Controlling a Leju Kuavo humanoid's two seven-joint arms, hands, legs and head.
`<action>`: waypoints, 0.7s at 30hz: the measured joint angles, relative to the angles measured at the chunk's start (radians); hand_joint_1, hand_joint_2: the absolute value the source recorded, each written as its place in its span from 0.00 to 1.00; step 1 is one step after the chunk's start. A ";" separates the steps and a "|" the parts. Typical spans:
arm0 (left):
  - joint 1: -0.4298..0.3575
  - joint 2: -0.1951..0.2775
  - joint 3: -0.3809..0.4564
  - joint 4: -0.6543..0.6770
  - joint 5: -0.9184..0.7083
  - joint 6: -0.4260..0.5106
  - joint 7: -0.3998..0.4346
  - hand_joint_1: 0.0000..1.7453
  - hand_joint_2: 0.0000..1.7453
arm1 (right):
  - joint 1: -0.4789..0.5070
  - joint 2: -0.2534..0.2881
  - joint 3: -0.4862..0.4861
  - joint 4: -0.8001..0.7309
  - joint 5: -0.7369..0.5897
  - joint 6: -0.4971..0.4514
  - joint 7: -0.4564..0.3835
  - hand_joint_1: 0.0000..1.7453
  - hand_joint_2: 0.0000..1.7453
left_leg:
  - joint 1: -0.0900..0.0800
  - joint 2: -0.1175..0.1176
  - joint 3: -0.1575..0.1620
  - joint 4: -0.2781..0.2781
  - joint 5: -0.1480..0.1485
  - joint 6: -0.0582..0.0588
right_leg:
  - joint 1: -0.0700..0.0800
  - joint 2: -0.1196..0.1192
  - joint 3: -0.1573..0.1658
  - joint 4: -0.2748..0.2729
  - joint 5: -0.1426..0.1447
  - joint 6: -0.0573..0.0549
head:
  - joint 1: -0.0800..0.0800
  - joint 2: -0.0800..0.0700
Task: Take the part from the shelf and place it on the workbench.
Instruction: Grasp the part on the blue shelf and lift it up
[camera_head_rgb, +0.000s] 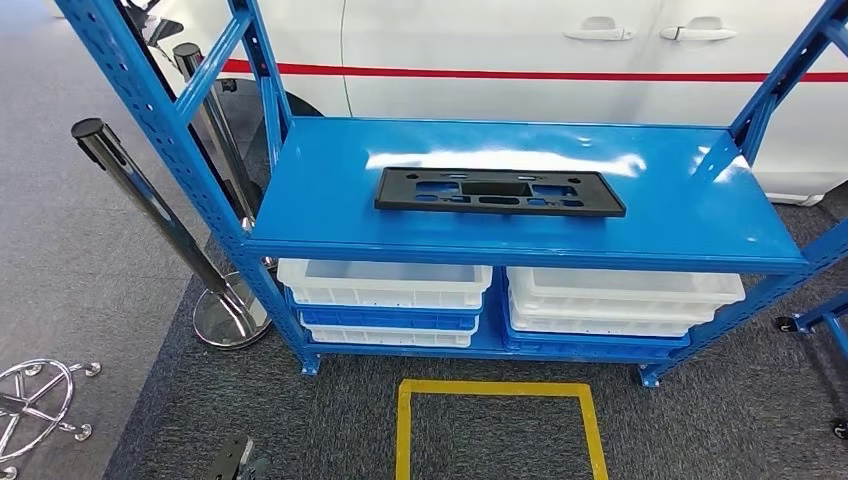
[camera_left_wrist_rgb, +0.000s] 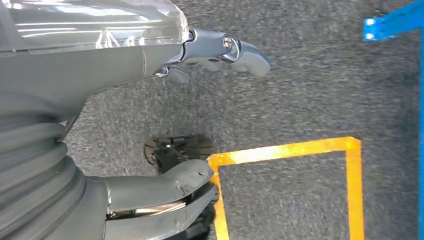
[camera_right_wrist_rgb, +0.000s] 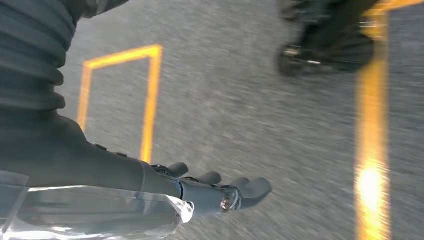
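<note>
Matt black plastic part (camera_head_rgb: 499, 191); glossy blue metal shelf (camera_head_rgb: 680, 215).

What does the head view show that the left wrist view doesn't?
Head view alone: the black part lying flat on the blue shelf, white bins stacked beneath, chrome posts and a white car behind. Left wrist view alone: the left hand, holding nothing, fingers apart, hanging over the carpet. Both share the yellow floor marking on grey carpet and a bit of blue shelf frame.
</note>
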 joint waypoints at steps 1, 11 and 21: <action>0.007 -0.005 0.015 0.003 -0.016 -0.004 -0.007 0.00 1.00 | -0.012 0.000 -0.008 -0.012 0.008 -0.004 -0.004 0.00 1.00 | -0.002 0.000 -0.001 -0.001 0.002 0.007 | 0.000 0.001 0.000 -0.001 0.000 0.006 | 0.000 0.000; 0.051 -0.070 0.150 0.039 -0.107 -0.025 -0.071 0.00 0.00 | -0.083 0.005 -0.076 -0.113 0.073 -0.062 -0.029 0.00 0.00 | -0.003 0.007 0.005 -0.012 0.011 0.041 | -0.006 0.002 -0.109 0.225 -0.078 0.026 | 0.000 0.000; 0.040 -0.077 0.163 0.047 -0.110 -0.026 -0.085 0.00 0.00 | -0.174 0.001 -0.069 -0.364 -0.002 -0.082 -0.098 0.00 0.25 | -0.004 0.006 -0.050 0.117 -0.075 -0.004 | -0.005 0.005 -0.018 -0.001 0.014 -0.018 | -0.001 0.000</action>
